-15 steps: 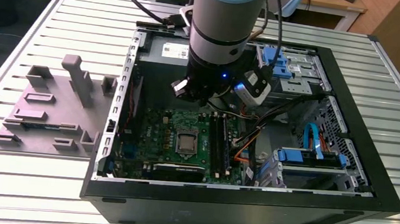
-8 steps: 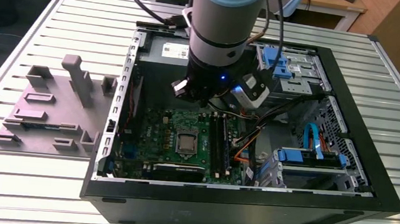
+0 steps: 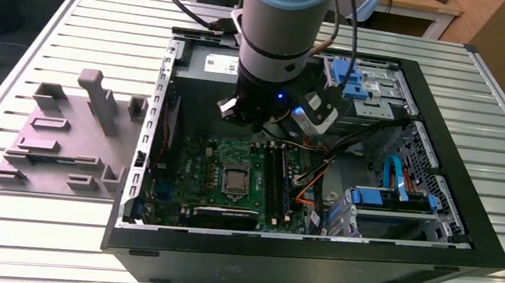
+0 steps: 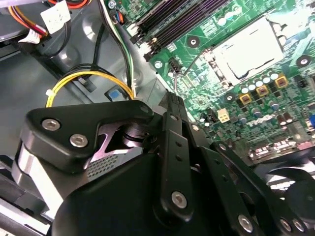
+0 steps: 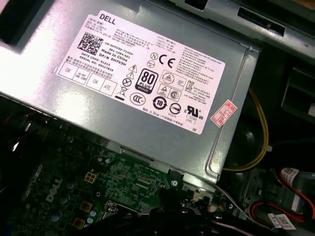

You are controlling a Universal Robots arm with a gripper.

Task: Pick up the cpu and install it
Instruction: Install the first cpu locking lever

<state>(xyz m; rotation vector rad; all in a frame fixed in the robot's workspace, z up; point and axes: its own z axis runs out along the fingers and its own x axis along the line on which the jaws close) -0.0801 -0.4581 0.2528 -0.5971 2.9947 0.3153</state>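
My gripper [image 4: 172, 105], jaws pinched nearly together and holding nothing, hangs above the board; the cpu [image 3: 233, 177] lies at six o'clock.

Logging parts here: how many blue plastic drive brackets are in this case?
2. One blue bracket sits by the arm at the case's far end; the second bracket lies nearer, on the exterior view's right. The arm may hide more.

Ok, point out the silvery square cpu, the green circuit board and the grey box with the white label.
silvery square cpu [image 3: 233, 179], exterior view, middle of its metal top.
green circuit board [image 3: 197, 167], exterior view, bare area beside the socket.
grey box with white label [image 5: 147, 64], first wrist view, its label.
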